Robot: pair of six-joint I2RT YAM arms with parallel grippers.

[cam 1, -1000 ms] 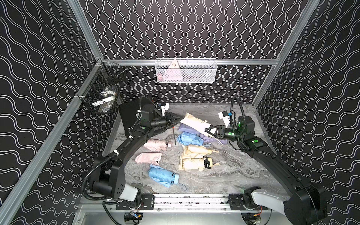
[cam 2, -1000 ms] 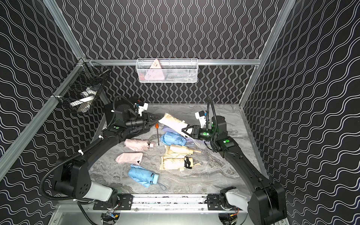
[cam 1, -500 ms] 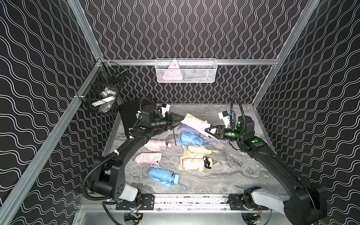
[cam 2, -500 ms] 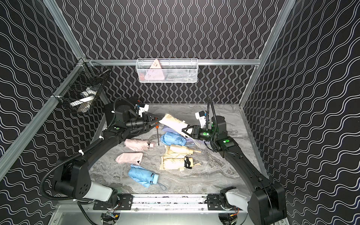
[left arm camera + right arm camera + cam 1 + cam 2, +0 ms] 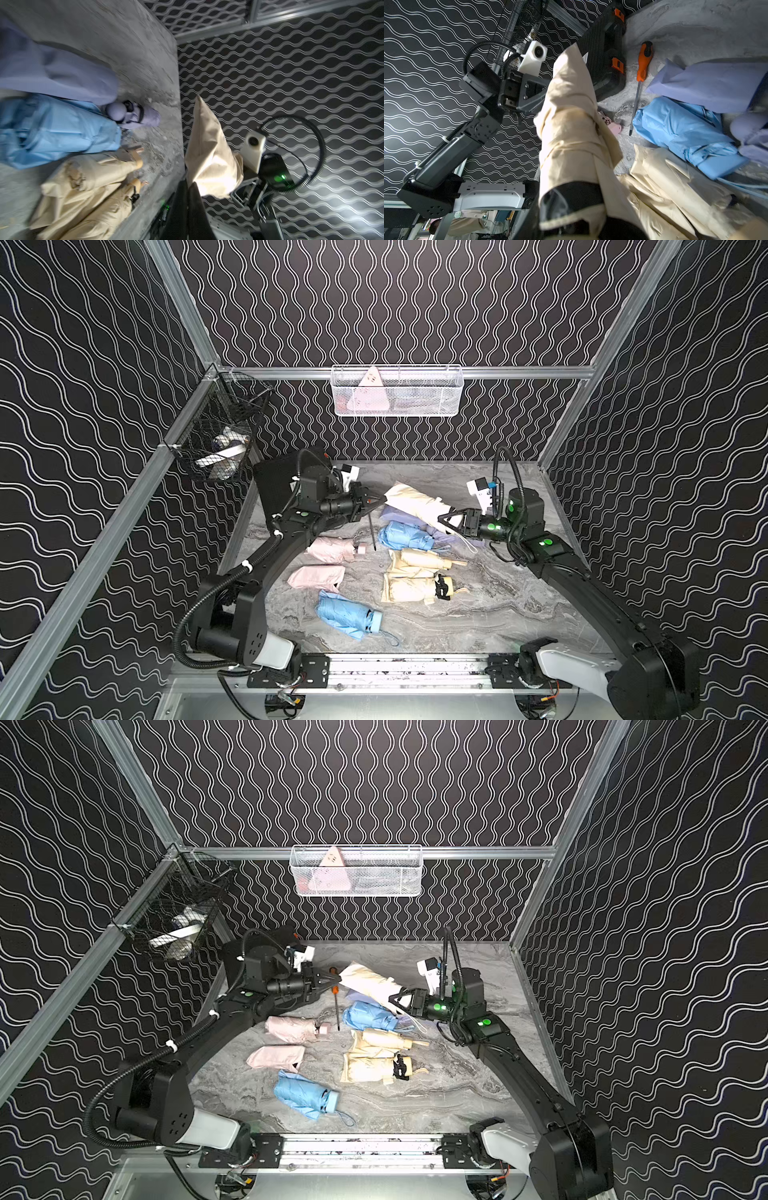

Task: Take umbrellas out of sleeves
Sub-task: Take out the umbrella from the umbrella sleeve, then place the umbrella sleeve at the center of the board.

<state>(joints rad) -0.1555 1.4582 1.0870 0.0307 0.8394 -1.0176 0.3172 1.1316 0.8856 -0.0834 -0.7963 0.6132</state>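
Between the two hands, held above the table [image 5: 498, 605], hangs the cream sleeve [image 5: 409, 501]. Left hand [image 5: 380, 501]: closed, pinching one edge of the sleeve, a pointed corner of which stands free beyond the grip. Right hand [image 5: 444, 519]: clamped on the opposite end of the same bundle, where the bunched fabric of the cream umbrella [image 5: 571, 141] shows between its fingers. Directly beneath the held bundle, on the table: lilac sleeve [image 5: 395, 515] and, touching it, a light blue umbrella [image 5: 405, 535]. Below the left hand: orange-handled screwdriver [image 5: 336, 1002], pink umbrella [image 5: 332, 549] and, nearer the robot's base, pink sleeve [image 5: 318, 576] and a second light blue umbrella [image 5: 347, 616]. Below and between the hands, nearer the base: two cream pieces [image 5: 409, 589] side by side, sleeve or umbrella not distinguishable. Behind the left hand: black case [image 5: 274, 485]
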